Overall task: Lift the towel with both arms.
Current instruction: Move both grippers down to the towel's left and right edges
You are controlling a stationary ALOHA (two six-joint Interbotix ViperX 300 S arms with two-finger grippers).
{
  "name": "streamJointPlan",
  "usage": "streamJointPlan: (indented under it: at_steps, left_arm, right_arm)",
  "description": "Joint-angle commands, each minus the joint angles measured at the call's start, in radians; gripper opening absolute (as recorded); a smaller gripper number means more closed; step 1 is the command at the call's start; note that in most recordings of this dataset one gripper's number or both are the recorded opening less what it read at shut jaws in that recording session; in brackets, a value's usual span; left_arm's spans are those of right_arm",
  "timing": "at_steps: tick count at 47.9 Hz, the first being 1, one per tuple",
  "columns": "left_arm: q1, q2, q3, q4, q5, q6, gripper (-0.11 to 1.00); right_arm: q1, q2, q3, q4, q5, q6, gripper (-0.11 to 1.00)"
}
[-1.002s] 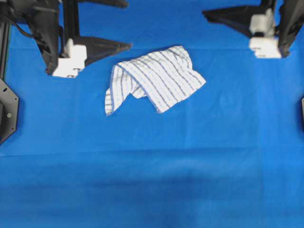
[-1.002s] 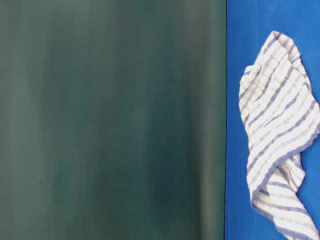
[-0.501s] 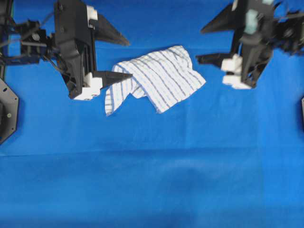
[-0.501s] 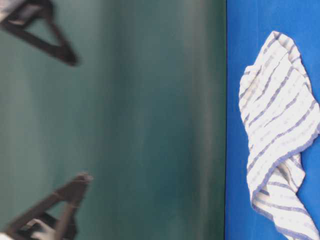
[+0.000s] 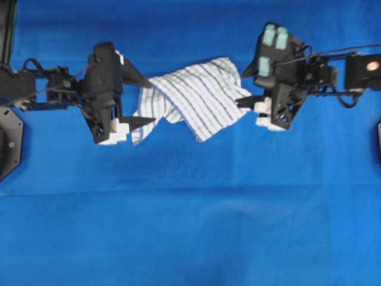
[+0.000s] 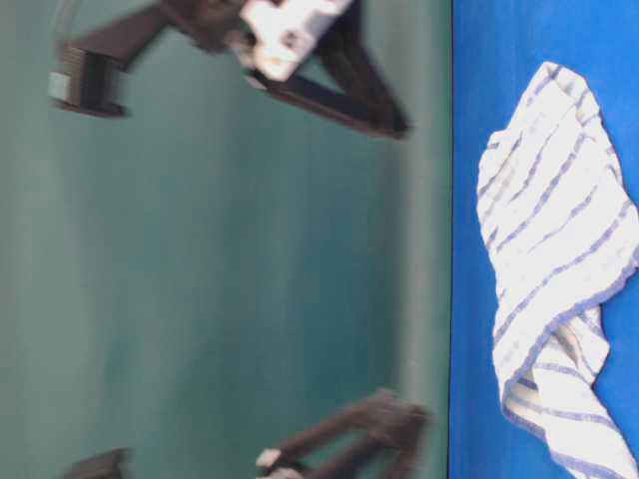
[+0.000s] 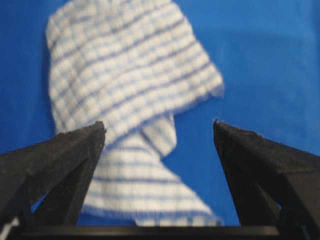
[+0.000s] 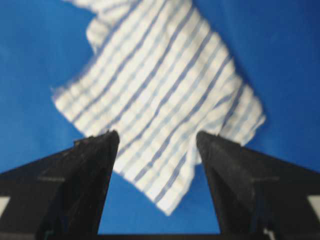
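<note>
Towel (image 5: pixel 193 98): white with thin blue stripes, crumpled, lying on the blue cloth (image 5: pixel 190 202) toward the far side of the overhead view, roughly midway across. 1 narrow end trails down at the near-left corner; a broader folded flap sits at the right. Not lifted; flat on the cloth in the table-level view (image 6: pixel 554 269).

Left gripper (image 5: pixel 143 100): positioned at the towel's left edge. Jaws spread wide, 1 pointed black finger (image 5: pixel 136 74) at the towel's upper-left corner, the other at its lower-left trailing end. Nothing held. Contact with the fabric cannot be told from overhead. Left wrist view: 2 black wedge fingers (image 7: pixel 60 160) standing well apart, towel (image 7: pixel 130 85) seen in the gap between and beyond them, not pinched.

Right gripper (image 5: pixel 245 84): positioned at the towel's right edge, pale teal parts (image 5: pixel 274 39) on its body above. Jaws likewise wide apart, empty. Right wrist view: both fingers (image 8: pixel 85 175) framing the towel's (image 8: pixel 160 95) lower corner, fabric lying between and beyond the tips, none gripped.

Table-level view: 2 blurred black grippers against the dark green backdrop (image 6: pixel 220 249), 1 above (image 6: pixel 300 60) and 1 below (image 6: pixel 349 439), both clear of the towel.

Black hexagonal plate (image 5: pixel 9 140) at the left margin, well apart from the towel.
</note>
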Motion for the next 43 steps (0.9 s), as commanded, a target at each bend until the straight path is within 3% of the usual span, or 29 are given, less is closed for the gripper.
streamJointPlan:
  at_steps: [1,18,33,39,43]
  left_arm:
    - [-0.002,0.043,0.006,-0.003,-0.052,0.000,0.92]
    - [-0.002,0.265,0.011,-0.005,-0.143,-0.002,0.92]
    - [-0.002,0.321,0.011,-0.005,-0.160,-0.002,0.88]
    - [-0.002,0.319,0.012,-0.005,-0.160,-0.002,0.77]
    - [-0.002,0.319,0.012,-0.005,-0.158,-0.002,0.57]
  right_arm:
    - [-0.002,0.044,-0.008,0.003,-0.037,0.005,0.66]
    - [-0.005,0.235,-0.015,0.008,-0.138,0.025,0.65]
    - [-0.011,0.293,-0.020,0.012,-0.153,0.023,0.65]
    - [-0.011,0.293,-0.020,0.012,-0.153,0.023,0.65]
    - [-0.011,0.293,-0.020,0.008,-0.155,0.021,0.62]
